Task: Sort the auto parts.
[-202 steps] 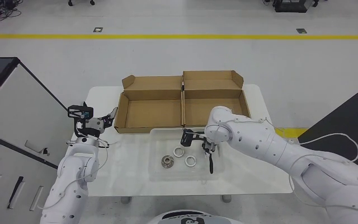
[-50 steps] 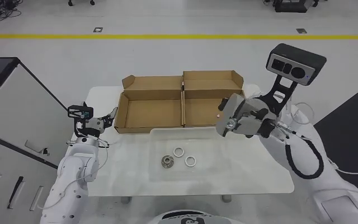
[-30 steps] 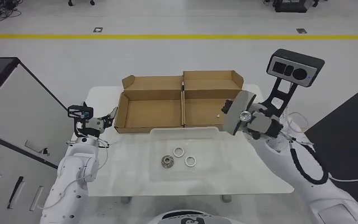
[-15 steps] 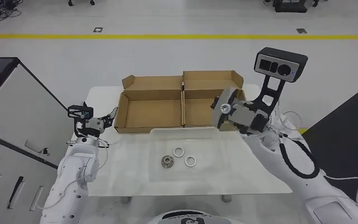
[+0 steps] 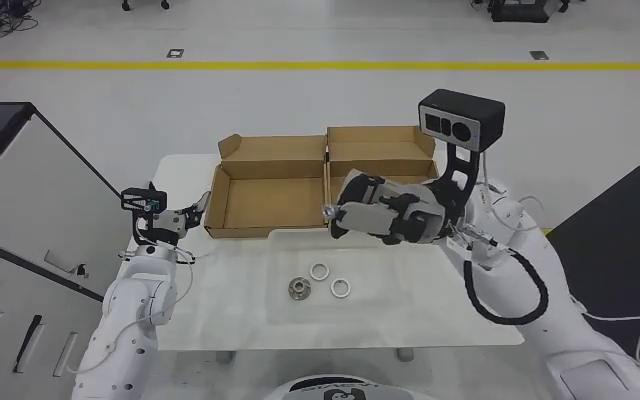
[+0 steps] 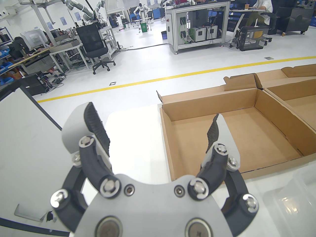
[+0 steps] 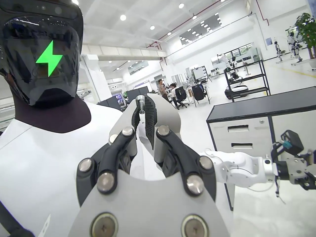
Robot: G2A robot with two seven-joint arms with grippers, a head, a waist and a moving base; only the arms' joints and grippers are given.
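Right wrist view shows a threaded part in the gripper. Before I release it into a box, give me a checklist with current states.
1. Grip: the right gripper is shut on the threaded part: ok.
2. Gripper aim: it points up into the room, not down into a box: not ok.
3. Drop target: in the top view the right arm lies across the right box, near the wall it shares with the left box. Which box the part is over: cannot tell.
4. Both boxes open: ok.
5. The left gripper is open, beside the left box and apart from the right arm: ok.
6. Two rings and a hub lie in the tray: ok.
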